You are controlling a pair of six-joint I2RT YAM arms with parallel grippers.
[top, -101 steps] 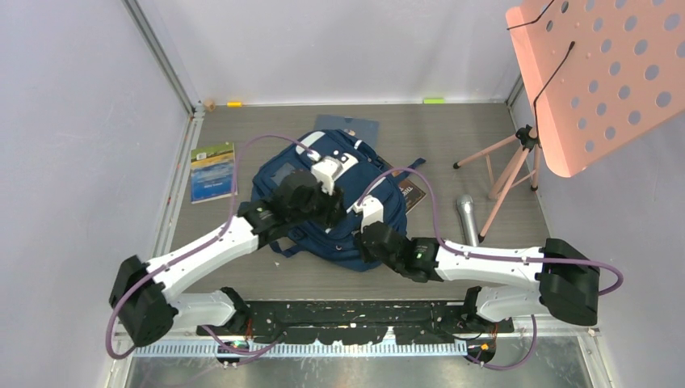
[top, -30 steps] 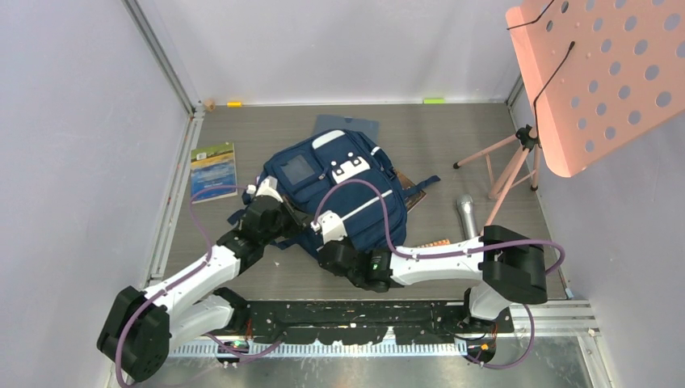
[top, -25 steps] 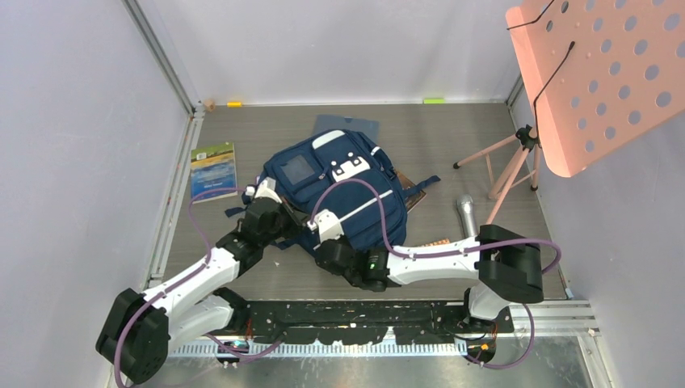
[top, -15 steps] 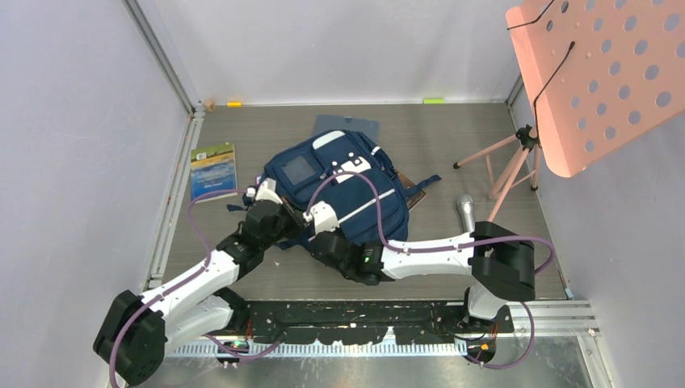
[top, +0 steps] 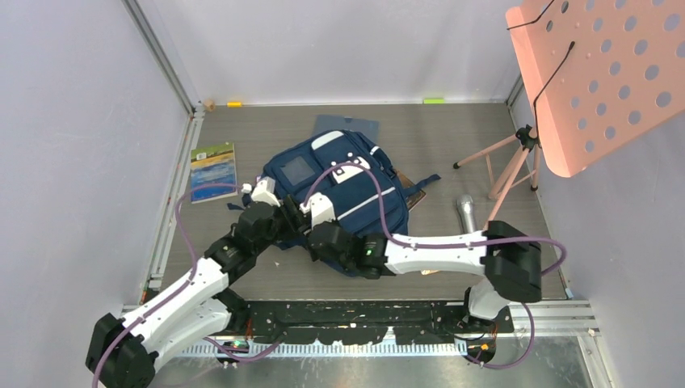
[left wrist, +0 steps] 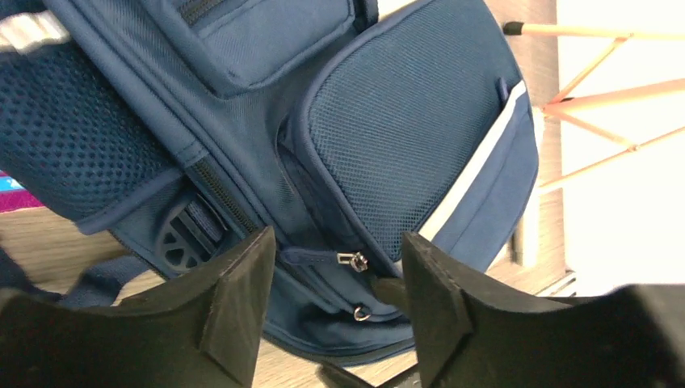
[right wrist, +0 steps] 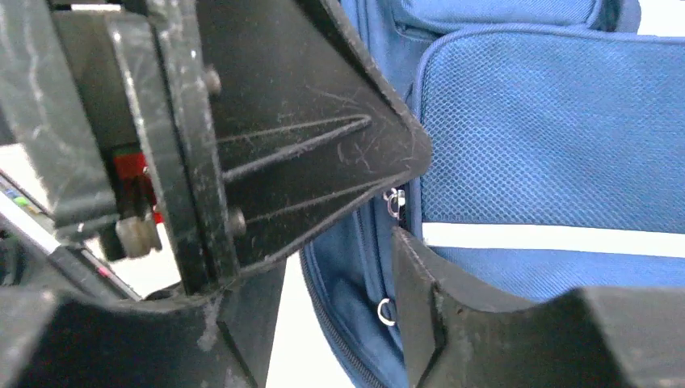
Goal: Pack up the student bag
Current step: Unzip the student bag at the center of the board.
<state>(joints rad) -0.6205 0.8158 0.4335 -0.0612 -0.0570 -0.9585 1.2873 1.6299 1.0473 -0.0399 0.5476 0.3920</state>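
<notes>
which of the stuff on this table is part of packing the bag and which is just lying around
Job: student bag; left end effector and right end effector, both at its zippers; likely the green book and grey-blue folder.
Lying about: pink music stand; silver cylinder.

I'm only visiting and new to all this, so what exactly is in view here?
student bag: one, navy with white stripes, table centre
book: one, green and blue, left of the bag
folder: one, grey-blue, behind the bag
dark book: one, brown, at the bag's right side
cylinder: one, silver, right of the bag
music stand: one, pink, far right
table: one, grey wood-grain
left arm: one, white and black, near left; jaws open at the bag
right arm: one, white and black, near right; jaws open at the bag
</notes>
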